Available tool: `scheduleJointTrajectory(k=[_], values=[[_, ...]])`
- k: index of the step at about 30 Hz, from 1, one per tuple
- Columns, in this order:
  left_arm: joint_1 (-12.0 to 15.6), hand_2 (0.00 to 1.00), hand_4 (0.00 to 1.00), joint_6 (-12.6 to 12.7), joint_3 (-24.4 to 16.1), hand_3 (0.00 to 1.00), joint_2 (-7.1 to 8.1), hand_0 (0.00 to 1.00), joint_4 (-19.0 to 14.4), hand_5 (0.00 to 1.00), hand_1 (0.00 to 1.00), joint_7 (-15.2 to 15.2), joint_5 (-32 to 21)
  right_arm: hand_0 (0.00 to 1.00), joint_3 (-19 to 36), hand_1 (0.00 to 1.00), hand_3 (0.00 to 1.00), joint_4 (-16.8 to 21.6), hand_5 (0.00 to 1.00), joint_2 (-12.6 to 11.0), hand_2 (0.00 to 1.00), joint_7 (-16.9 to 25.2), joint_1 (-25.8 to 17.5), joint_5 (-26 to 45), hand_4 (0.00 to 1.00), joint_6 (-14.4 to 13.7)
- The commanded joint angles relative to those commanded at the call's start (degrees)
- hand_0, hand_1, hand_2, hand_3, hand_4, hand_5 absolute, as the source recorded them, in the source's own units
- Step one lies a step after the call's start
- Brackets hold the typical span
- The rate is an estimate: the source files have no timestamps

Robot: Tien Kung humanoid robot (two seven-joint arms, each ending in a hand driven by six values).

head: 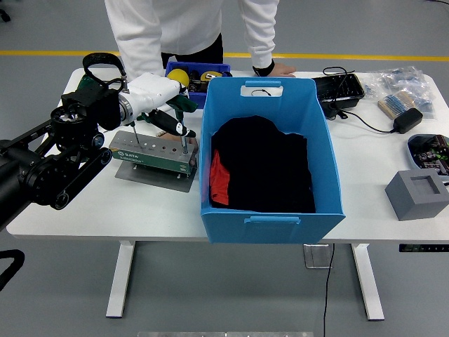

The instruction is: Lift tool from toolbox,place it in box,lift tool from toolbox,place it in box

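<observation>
White tabletop (105, 210) carries the gray toolbox (153, 151) directly below the left hand (158, 95) — fingers curled, thumb down at a tool (184, 144) standing in the toolbox's right end; grasp cannot be confirmed. Right of the hand sits the blue box (270, 158) — dark cloth inside.

Robotics lab or workshop floor. Evidence: grey floor with yellow marking line (365, 56); white height-adjustable table (91, 203); grey tool holder block (154, 149); blue parts bin (200, 77); bagged components (403, 81); power adapter (407, 119) with cable; grey foam fixture (417, 193).
</observation>
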Motion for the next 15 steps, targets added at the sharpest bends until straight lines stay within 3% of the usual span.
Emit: scheduleJointTrajectory(k=[3, 4, 9, 10, 15], values=[[-0.25, 0.520, 0.998, -0.28, 0.68, 0.572, 0.11, 0.588, 0.63, 0.685, 0.555, 0.17, 0.17, 0.708, 0.23, 0.710, 0.593, 0.00, 0.691, 0.03, 0.774, -0.07, -0.10, -0.28, 0.821, -0.05], [-0.32, 0.391, 0.998, -0.38, 0.88, 0.468, 0.16, 0.503, 0.79, 0.688, 0.409, 0.21, 0.22, 0.709, 0.31, 0.710, 0.590, 0.00, 0.692, 0.04, 0.773, -0.09, -0.14, -0.36, 0.821, -0.08], [-0.88, 0.391, 0.998, -0.19, 1.59, 0.468, 0.07, 0.503, 1.67, 0.688, 0.409, 0.19, 0.30, 0.709, 0.58, 0.710, 0.590, 0.08, 0.692, 0.10, 0.773, -0.17, -0.24, -0.82, 0.821, -0.19], [-0.98, 0.308, 0.998, -0.06, 1.68, 0.398, 0.04, 0.447, 1.79, 0.689, 0.331, 0.15, 0.33, 0.711, 0.57, 0.710, 0.589, 0.10, 0.693, 0.09, 0.773, -0.18, -0.25, -0.85, 0.821, -0.20], [-1.38, 0.308, 0.998, 0.75, 2.38, 0.398, 0.02, 0.447, 2.27, 0.689, 0.331, 0.08, 0.41, 0.711, 0.53, 0.710, 0.589, 0.12, 0.693, 0.12, 0.773, -0.19, -0.31, -1.05, 0.821, -0.26]])
